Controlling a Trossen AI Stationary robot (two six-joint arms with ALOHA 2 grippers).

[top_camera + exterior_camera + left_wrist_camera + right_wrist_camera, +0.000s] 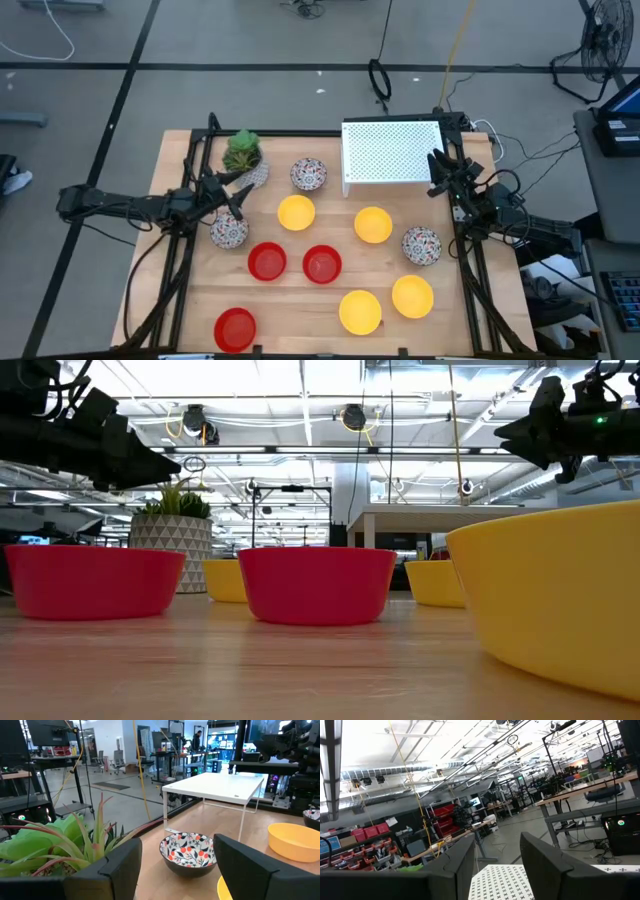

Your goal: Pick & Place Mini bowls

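Observation:
Several mini bowls stand on their bases on the wooden table [300,290]. Yellow ones [296,212] [373,224] [412,296] [360,311], red ones [266,261] [321,264] [235,328] and floral ones [308,174] [229,231] [421,244] are spread over it. My left gripper [238,198] hangs open above the table's left side, level, beside the plant. In the left wrist view, a floral bowl [189,851] lies ahead of its fingers. My right gripper [440,168] is open at the right, raised beside the white stand, nothing between its fingers [540,857].
A white perforated stand [392,150] occupies the far right of the table. A green plant in a patterned pot [242,152] stands at the far left, close to my left gripper. Dark frame rails [470,290] run along both table sides.

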